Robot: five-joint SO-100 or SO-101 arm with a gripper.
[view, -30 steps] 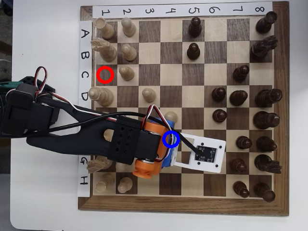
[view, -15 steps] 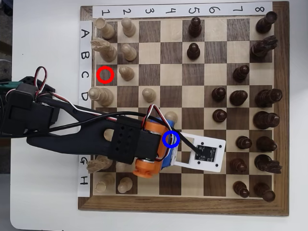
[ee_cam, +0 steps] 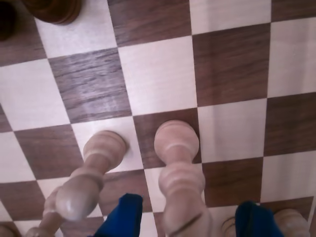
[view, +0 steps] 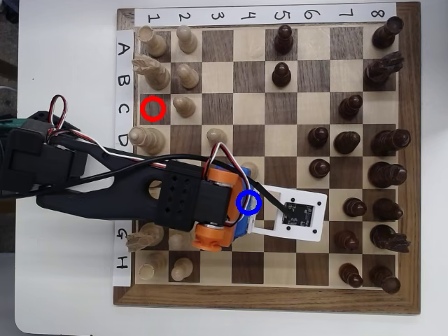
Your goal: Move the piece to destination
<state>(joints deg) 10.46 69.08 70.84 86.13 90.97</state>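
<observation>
In the wrist view the piece, a pale beige turned one with a round base, stands upright on a dark brown square. My gripper is open, its blue fingers on either side of the piece's upper part with a gap on each side. In the overhead view the gripper sits over the destination, the blue circle on row F, column 4. There the wrist hides the piece. The red circle marks a vacant dark square at C1.
A second pale piece stands one square left of the piece in the wrist view; in the overhead view it shows as a pale pawn. Dark pieces fill the board's right side, pale ones the left. My arm crosses rows E to G.
The wrist and its orange motor have shifted slightly up and to the left in the overhead view. No piece on the board has moved.
</observation>
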